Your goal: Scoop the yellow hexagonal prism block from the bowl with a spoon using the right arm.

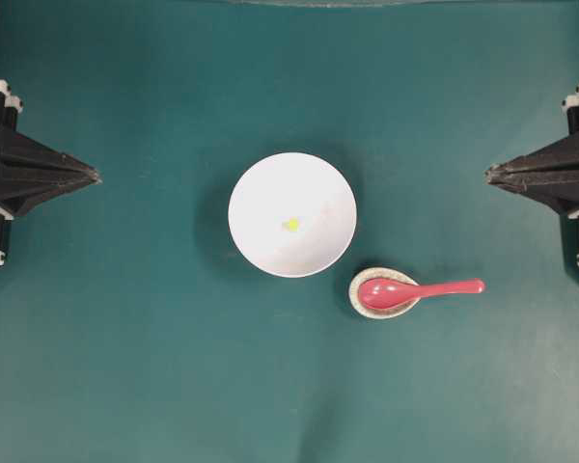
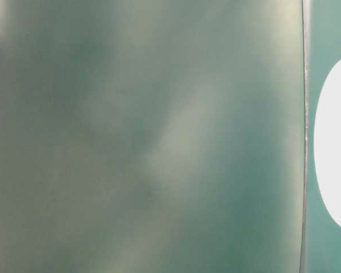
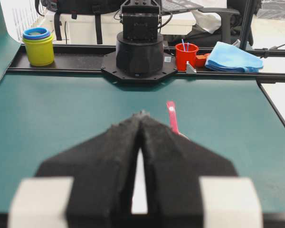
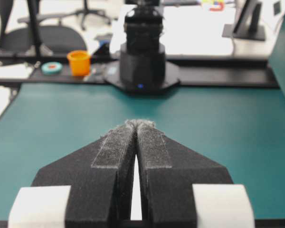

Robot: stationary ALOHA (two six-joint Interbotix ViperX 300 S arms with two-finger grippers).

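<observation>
The white bowl (image 1: 291, 214) stands mid-table with the tiny yellow hexagonal prism block (image 1: 291, 225) lying inside it. To its lower right the pink-red spoon (image 1: 420, 289) rests with its scoop in a small speckled dish (image 1: 369, 309) and its handle pointing right. In the left wrist view the spoon handle (image 3: 171, 117) pokes out behind the jaws. My left gripper (image 1: 96, 176) is shut at the left edge, tips together (image 3: 141, 114). Far right, my right gripper (image 1: 488, 174) is shut and empty (image 4: 139, 122), well apart from the spoon.
The green mat (image 1: 125, 367) covers the table. The table-level view is a blur with a white oval, part of the bowl (image 2: 335, 142), at its right. Yellow and blue cups (image 3: 38, 45), a red cup (image 3: 186, 55) and a blue cloth (image 3: 232, 57) sit beyond the far table edge.
</observation>
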